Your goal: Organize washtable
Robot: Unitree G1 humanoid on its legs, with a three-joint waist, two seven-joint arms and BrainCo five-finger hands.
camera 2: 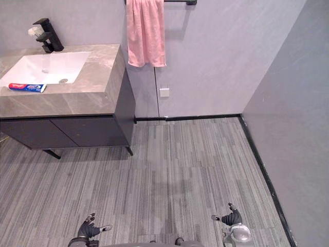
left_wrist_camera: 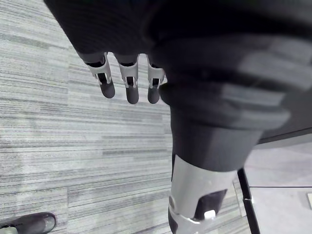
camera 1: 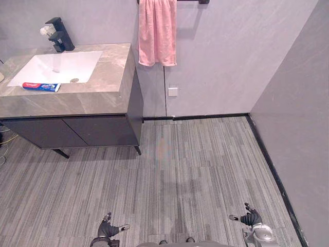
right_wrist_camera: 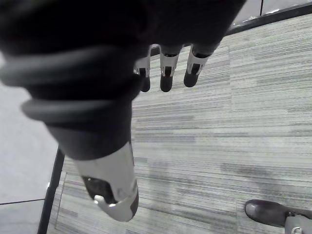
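Observation:
The washtable (camera 1: pixel 77 100) is a grey stone counter at the upper left with a white sink (camera 1: pixel 56 68) and a black faucet (camera 1: pixel 60 35). A red, white and blue toothpaste box (camera 1: pixel 40 87) lies on the counter in front of the sink. A pink towel (camera 1: pixel 157 32) hangs on a black wall bar to the right of the counter. My left hand (camera 1: pixel 107 228) hangs low over the floor, fingers relaxed and empty. My right hand (camera 1: pixel 249 217) hangs low at the lower right, also open and empty. Both are far from the counter.
A dark cabinet (camera 1: pixel 72 131) on thin legs carries the counter. Grey striped floor (camera 1: pixel 180 170) stretches between me and the washtable. A grey wall with a black skirting (camera 1: pixel 272 164) runs along the right. A white socket (camera 1: pixel 172 91) sits on the back wall.

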